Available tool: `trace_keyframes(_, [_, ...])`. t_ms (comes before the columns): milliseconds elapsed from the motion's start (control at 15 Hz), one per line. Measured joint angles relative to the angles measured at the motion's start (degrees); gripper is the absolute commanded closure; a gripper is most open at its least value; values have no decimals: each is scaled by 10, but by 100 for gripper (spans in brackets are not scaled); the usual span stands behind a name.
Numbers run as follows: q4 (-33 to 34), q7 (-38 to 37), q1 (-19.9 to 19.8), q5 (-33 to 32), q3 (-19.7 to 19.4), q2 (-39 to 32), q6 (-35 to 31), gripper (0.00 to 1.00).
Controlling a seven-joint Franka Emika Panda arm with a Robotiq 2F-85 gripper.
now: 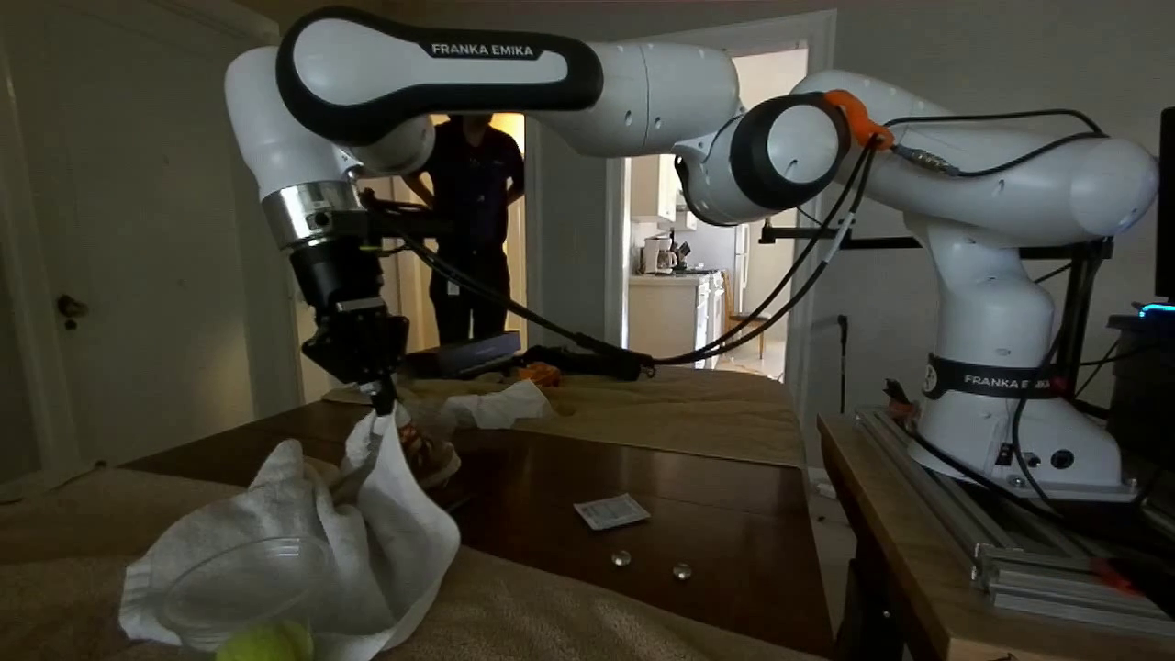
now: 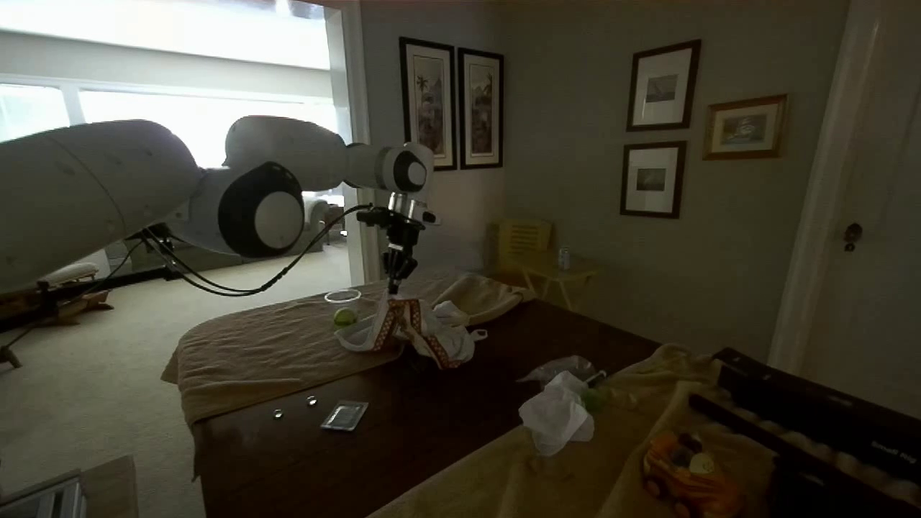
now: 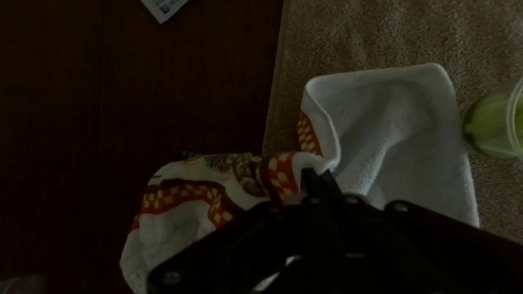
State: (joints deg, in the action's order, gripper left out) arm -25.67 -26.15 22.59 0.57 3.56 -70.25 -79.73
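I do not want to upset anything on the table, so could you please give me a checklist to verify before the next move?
1. Fingers shut on the towel: ok.
2. Towel wholly in the air: not ok; its lower folds rest on the brown blanket.
3. Towel free of the green ball: cannot tell; they lie very close in the wrist view.
4. Packet and two beads apart from the towel: ok.
5. Person away from the arm: ok, standing back beyond the table.
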Motion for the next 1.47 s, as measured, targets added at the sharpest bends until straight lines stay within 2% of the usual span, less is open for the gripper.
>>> trace_keyframes(400, [0, -190, 5, 19, 0, 1, 15, 98])
trace_keyframes(1133, [-4, -197, 5, 19, -4, 0, 15, 99])
trace_keyframes(1467, [-4, -276, -21, 19, -28, -5, 15, 99])
